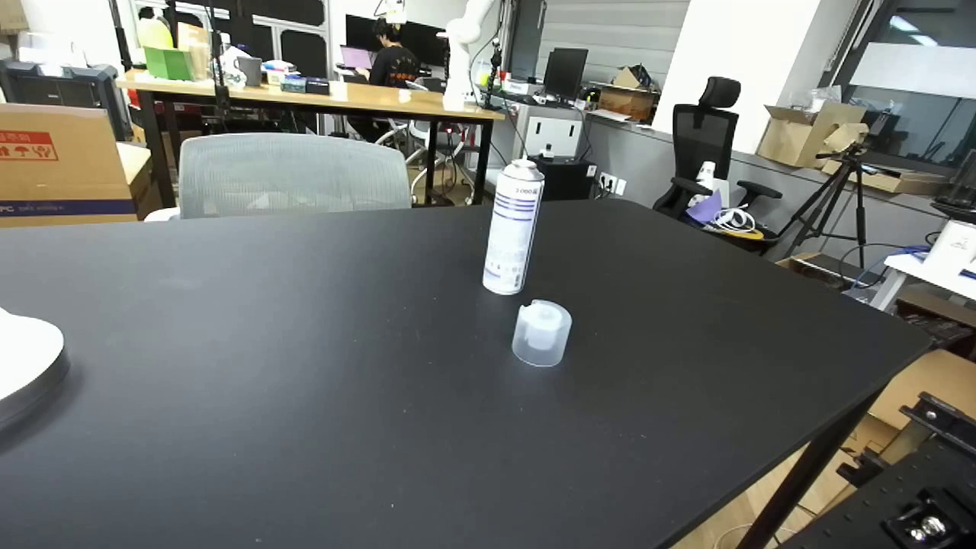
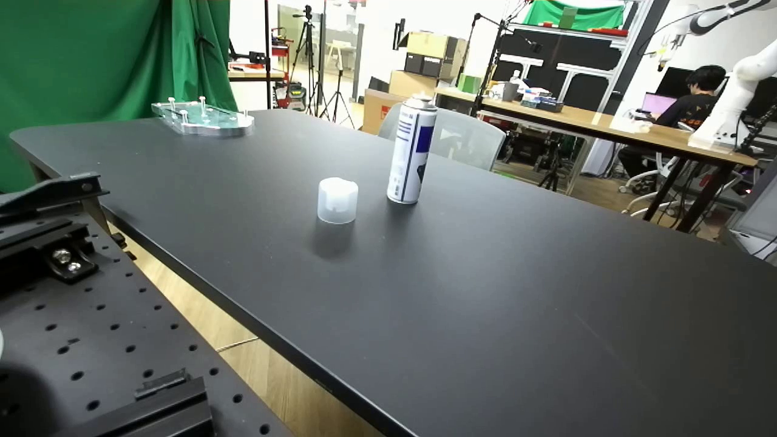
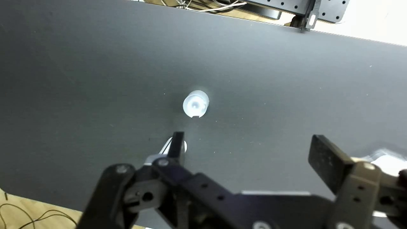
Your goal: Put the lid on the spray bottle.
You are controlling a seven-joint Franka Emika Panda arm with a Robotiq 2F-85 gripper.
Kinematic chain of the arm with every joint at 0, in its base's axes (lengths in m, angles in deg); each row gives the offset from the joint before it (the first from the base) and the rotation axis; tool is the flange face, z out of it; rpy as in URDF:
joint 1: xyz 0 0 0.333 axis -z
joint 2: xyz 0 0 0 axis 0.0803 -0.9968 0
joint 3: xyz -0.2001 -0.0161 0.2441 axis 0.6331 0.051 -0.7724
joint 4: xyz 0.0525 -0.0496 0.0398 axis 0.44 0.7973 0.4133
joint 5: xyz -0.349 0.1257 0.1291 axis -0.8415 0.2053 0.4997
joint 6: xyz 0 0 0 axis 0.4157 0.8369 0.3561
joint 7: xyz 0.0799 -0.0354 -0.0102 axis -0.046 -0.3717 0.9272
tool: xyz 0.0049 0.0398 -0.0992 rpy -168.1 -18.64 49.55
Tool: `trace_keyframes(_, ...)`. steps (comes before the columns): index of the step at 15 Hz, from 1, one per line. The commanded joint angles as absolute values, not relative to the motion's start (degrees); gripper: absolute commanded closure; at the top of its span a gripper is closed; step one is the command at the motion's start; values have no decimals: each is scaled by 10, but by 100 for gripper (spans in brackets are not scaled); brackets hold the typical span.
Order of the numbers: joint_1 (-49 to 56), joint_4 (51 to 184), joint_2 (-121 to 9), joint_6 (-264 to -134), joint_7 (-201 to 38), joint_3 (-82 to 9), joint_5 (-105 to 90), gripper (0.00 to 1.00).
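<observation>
- Gripper (image 3: 249,149): fingers (image 3: 176,144) released and spread wide apart. In the wrist view, one pad sits left of bottom centre, the other at lower right.
- Lid (image 3: 196,104): short, translucent cylindrical cap. It stands on the black table (image 1: 267,396), notched rim facing up. Position in the wrist view: near the frame's centre, apart from both fingers.
- Spray bottle (image 1: 515,226): tall white aerosol can with blue stripes and a narrower white top. It stands upright on the table, top uncovered. In the wrist view it is largely hidden behind the finger at lower left of centre.
- Relation of parts: lid off the bottle, near it but apart. In an exterior view the lid (image 1: 541,334) lies below and slightly right of the can; in an exterior view the lid (image 2: 337,200) lies left of the can.
- Surroundings: perforated black mounting plate (image 2: 152,358) at lower left; clear board with upright posts (image 2: 209,119) and green curtain (image 2: 85,60) at upper left; mesh chair backrest (image 1: 293,179) at upper left; seated person (image 2: 689,109) at upper right.
</observation>
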State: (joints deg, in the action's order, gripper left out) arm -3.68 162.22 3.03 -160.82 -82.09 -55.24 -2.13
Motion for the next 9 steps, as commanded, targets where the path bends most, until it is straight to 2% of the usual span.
trace_keyframes(1, -49, 1632, 22, -1634, -808, -534, -16, 0)
trace_keyframes(9, -58, 1712, -33, -1820, -639, -463, -33, 0)
